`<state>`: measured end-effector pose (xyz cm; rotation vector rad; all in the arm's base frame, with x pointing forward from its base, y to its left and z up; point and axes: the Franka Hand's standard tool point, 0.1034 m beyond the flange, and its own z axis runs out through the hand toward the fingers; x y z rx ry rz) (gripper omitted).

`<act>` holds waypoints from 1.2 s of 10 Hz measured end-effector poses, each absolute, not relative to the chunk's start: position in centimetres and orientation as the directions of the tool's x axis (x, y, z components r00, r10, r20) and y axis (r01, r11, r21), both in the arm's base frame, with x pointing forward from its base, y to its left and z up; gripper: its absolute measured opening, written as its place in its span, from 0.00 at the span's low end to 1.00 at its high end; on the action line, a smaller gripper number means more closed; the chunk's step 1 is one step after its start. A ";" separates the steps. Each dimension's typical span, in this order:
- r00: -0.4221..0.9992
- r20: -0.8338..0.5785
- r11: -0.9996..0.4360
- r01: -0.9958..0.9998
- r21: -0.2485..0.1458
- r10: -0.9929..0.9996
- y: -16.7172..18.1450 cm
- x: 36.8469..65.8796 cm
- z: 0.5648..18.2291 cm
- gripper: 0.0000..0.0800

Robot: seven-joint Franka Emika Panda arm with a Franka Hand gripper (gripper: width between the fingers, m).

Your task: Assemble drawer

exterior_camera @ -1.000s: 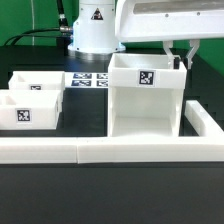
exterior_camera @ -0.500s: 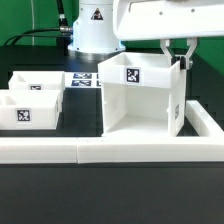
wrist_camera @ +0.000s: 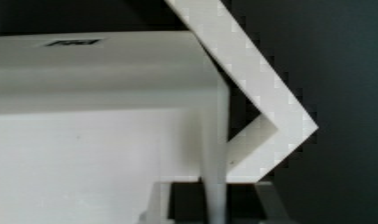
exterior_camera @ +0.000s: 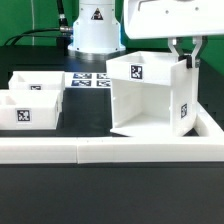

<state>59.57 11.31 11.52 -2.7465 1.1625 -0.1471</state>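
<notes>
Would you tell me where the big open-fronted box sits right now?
The box is toward the exterior view's right, just behind the front rail, with the gripper clamping its side wall.

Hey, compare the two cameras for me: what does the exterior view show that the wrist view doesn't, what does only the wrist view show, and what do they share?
Only the exterior view shows the whole drawer case with its open front, the two small drawer boxes at that view's left, the marker board behind them and the white rail in front. Only the wrist view shows, close up, the case wall's thin edge running down between the fingers. Both show the gripper shut on that wall of the drawer case.
</notes>
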 end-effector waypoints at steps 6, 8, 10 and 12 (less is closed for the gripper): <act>0.291 -0.086 -0.274 -0.947 -0.171 -0.953 11.1 59.1 11.0 0.05; 0.230 -0.102 -0.211 -0.963 -0.166 -0.968 11.0 59.1 10.9 0.05; 0.212 -0.113 -0.192 -0.967 -0.167 -0.971 10.8 59.4 10.8 0.05; 0.195 -0.122 -0.171 -0.969 -0.178 -0.973 10.9 60.5 10.8 0.05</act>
